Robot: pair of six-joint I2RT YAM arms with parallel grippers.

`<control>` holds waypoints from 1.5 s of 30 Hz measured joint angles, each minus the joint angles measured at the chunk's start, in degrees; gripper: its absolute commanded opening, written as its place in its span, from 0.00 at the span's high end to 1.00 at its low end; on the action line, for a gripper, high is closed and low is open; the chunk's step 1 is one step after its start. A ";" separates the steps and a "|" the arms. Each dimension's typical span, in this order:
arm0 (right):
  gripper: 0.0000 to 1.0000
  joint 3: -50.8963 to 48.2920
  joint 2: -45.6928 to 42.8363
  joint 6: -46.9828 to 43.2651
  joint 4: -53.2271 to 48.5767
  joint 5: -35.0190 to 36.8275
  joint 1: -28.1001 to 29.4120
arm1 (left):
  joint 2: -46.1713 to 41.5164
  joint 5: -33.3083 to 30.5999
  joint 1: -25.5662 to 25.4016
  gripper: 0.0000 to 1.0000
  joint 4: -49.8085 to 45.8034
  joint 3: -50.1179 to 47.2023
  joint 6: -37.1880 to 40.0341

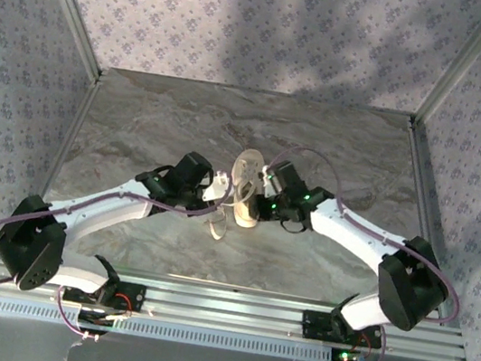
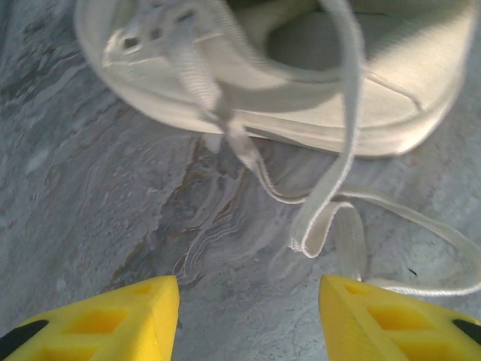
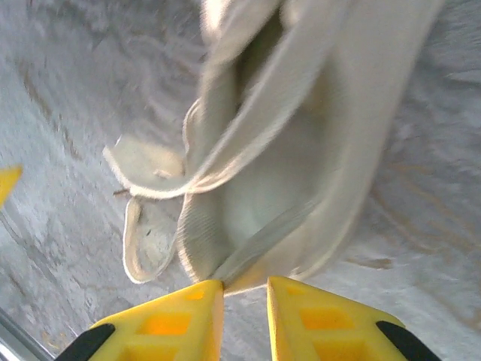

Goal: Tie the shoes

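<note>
Right fingers (image 3: 184, 316) part open at shoe

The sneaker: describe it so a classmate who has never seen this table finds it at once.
Start at the grey marbled table and go to its middle. There lies the sneaker, small, cream-white and low-topped. Nothing else there has loose white laces trailing toward the near edge.

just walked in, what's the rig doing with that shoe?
Both arms are working on a cream sneaker in the middle of the table. The right gripper is part open right at the shoe. The left gripper is open and empty just short of the loose laces on the table. No bow visible yet.
</note>
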 measured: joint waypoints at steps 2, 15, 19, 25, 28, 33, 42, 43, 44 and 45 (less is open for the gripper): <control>0.77 0.00 0.15 -0.04 -0.37 2.19 3.28 | -1.01 -0.46 0.37 0.47 0.87 -1.01 -3.72; 0.66 4.52 10.12 -9.27 -0.87 12.98 17.97 | -15.91 -1.81 4.20 0.42 1.99 -9.97 -25.07; 0.61 7.06 12.57 -13.29 -0.90 15.63 21.51 | -18.84 -1.86 5.29 0.42 1.53 -11.23 -28.41; 0.56 10.88 17.84 -18.10 -0.83 16.98 23.04 | -19.67 -1.88 7.26 0.42 0.13 -11.28 -30.97; 0.57 11.96 20.92 -19.37 -0.87 17.49 22.51 | -20.06 -2.03 7.43 0.42 -0.63 -11.39 -31.61; 0.91 12.31 23.74 -20.50 -0.68 17.62 21.94 | -21.14 -2.47 8.00 0.42 -1.66 -12.04 -32.06; 1.00 4.37 11.21 -21.18 -0.42 18.78 20.90 | -21.18 -1.03 8.46 0.43 -0.83 -12.13 -32.70; 1.00 3.65 7.85 -21.00 -0.31 18.75 20.31 | -21.18 -0.46 8.48 0.44 -0.11 -12.20 -32.79; 1.00 3.21 4.79 -20.79 -0.11 18.62 19.61 | -21.18 0.22 8.48 0.44 0.74 -12.37 -32.81; 1.00 2.86 2.29 -20.55 0.46 18.49 18.88 | -21.18 0.79 8.48 0.44 1.44 -12.61 -32.81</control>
